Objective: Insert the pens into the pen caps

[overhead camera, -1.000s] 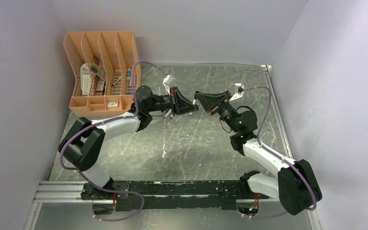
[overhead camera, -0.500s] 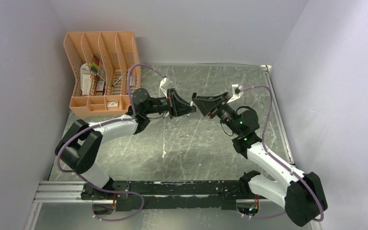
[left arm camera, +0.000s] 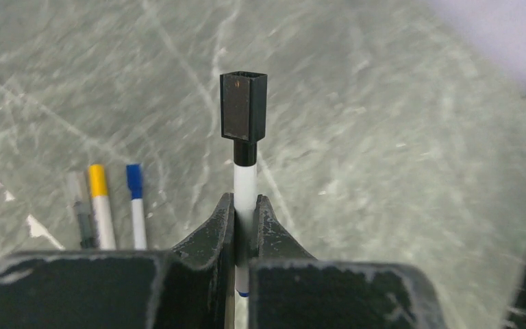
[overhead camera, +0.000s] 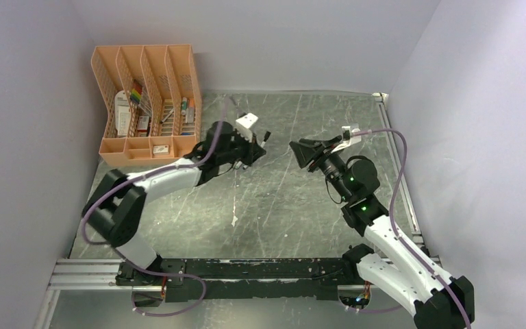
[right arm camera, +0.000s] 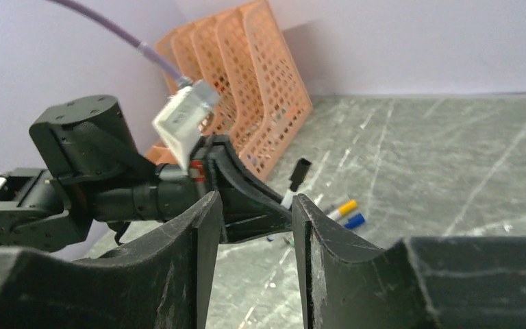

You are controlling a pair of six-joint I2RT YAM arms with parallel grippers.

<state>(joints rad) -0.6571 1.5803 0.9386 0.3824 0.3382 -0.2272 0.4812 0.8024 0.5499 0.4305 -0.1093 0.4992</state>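
The left fingers (left arm camera: 223, 221) clamp a white-barrelled pen (left arm camera: 244, 188) topped by a square black plastic cap (left arm camera: 243, 106) above the grey marbled worktop (left arm camera: 383, 137), while the right fingers (right arm camera: 204, 233) stand apart, empty.

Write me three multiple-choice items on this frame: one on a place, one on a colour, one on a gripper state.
1. Where do the yellow-capped pen and the blue-capped pen lie?
A) inside a drawer
B) side by side on the table
C) upright in a cup

2. What colour is the cap on the white pen held in the left gripper?
A) black
B) red
C) green

3. How does the right gripper stand?
A) shut on a pen
B) shut on a loose cap
C) open and empty

Answers:
1 B: the left wrist view shows both lying flat and parallel on the tabletop.
2 A: the squarish cap on the held pen's tip is black.
3 C: in the right wrist view its fingers stand apart with nothing between them.
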